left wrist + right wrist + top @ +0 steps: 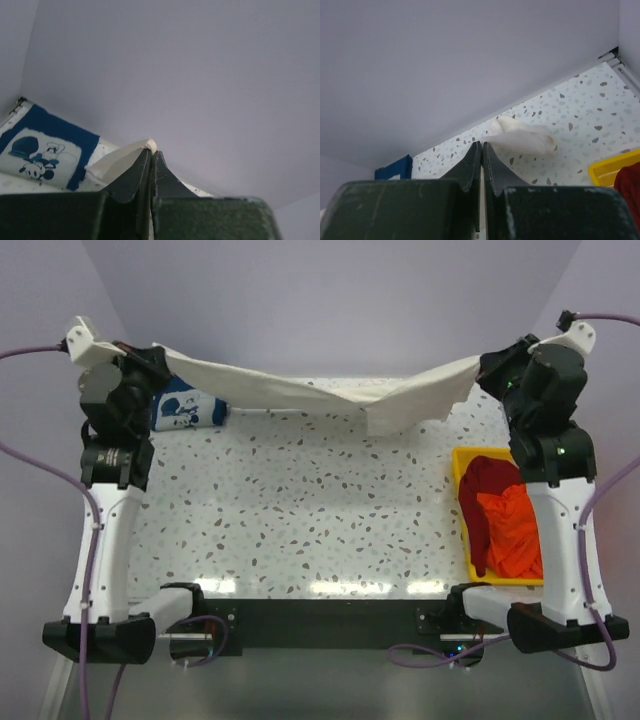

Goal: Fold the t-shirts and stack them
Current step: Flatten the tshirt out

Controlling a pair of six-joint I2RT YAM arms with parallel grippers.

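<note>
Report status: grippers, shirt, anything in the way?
Both shut: left gripper and right gripper pinching cream t-shirt. Shirt stretched between them, sagging midway. Navy t-shirt on table near left gripper.

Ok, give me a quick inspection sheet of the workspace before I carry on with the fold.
Surface: speckled table, glare along its near edge.
Job's things: cream shirt strung between both grippers along the far edge, sagging in the middle; navy shirt lying at far left, print up; orange-red shirt bunched in the bin.
Clutter: yellow bin at the right edge; nothing else seen.
Grippers: left gripper shut on one end of the cream shirt; right gripper shut on the other end.
Cables: purple cables run from the wrists down both arms.
Surroundings: plain lilac walls; nothing else seen.
</note>
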